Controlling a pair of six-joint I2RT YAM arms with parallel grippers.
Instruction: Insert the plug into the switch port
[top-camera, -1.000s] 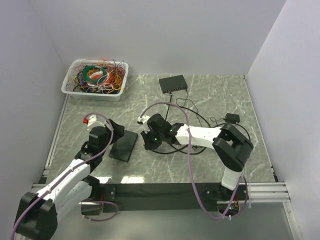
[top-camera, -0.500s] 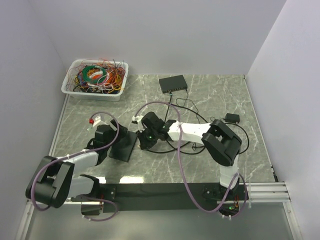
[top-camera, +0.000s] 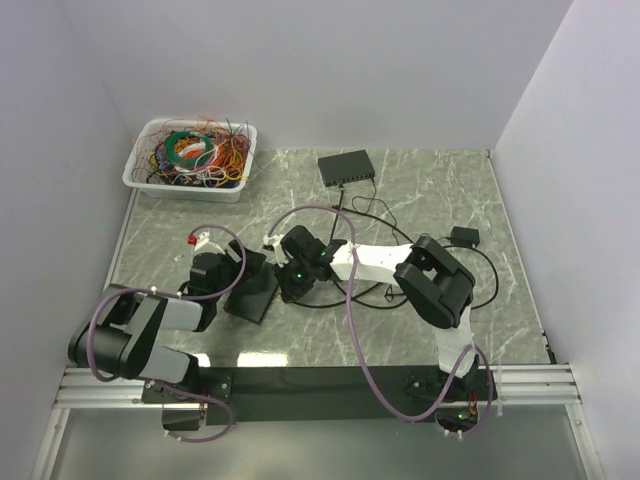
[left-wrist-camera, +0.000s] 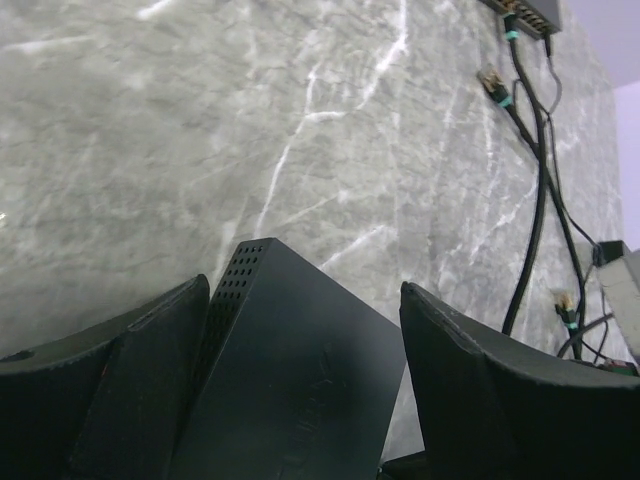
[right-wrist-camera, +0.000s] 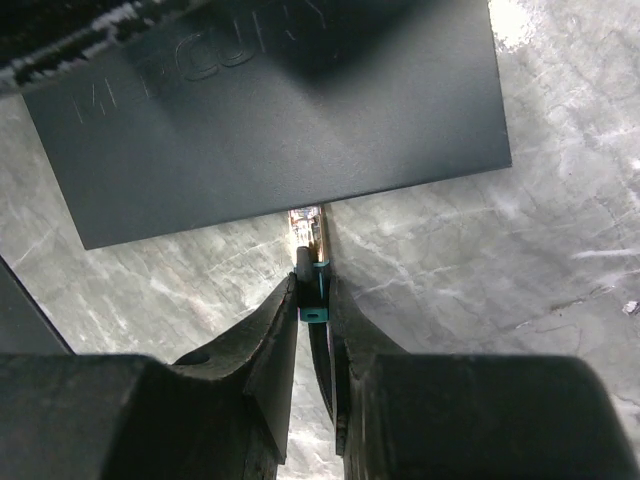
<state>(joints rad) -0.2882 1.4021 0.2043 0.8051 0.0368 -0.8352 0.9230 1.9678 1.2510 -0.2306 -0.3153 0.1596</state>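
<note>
A black switch (top-camera: 256, 290) lies flat on the marble table (top-camera: 420, 200). My left gripper (top-camera: 236, 268) is open and straddles its far-left end. In the left wrist view the switch (left-wrist-camera: 300, 370) sits between the two fingers (left-wrist-camera: 130, 370), close against the left one, with a thin gap at the right one. My right gripper (top-camera: 291, 276) is shut on a black cable's plug with a teal boot (right-wrist-camera: 314, 290). The plug's clear tip (right-wrist-camera: 307, 222) points at the switch's near edge (right-wrist-camera: 270, 100). The ports themselves are hidden.
A second black switch (top-camera: 346, 167) stands at the back with cables plugged in. Black cables (top-camera: 385, 225) loop over the table to a power adapter (top-camera: 463, 236). A white bin of coloured wires (top-camera: 190, 158) sits back left. Loose plugs (left-wrist-camera: 490, 80) lie beyond the switch.
My left gripper has swung right and come down over the switch's end. My right gripper has moved left with the plug, closer to the switch.
</note>
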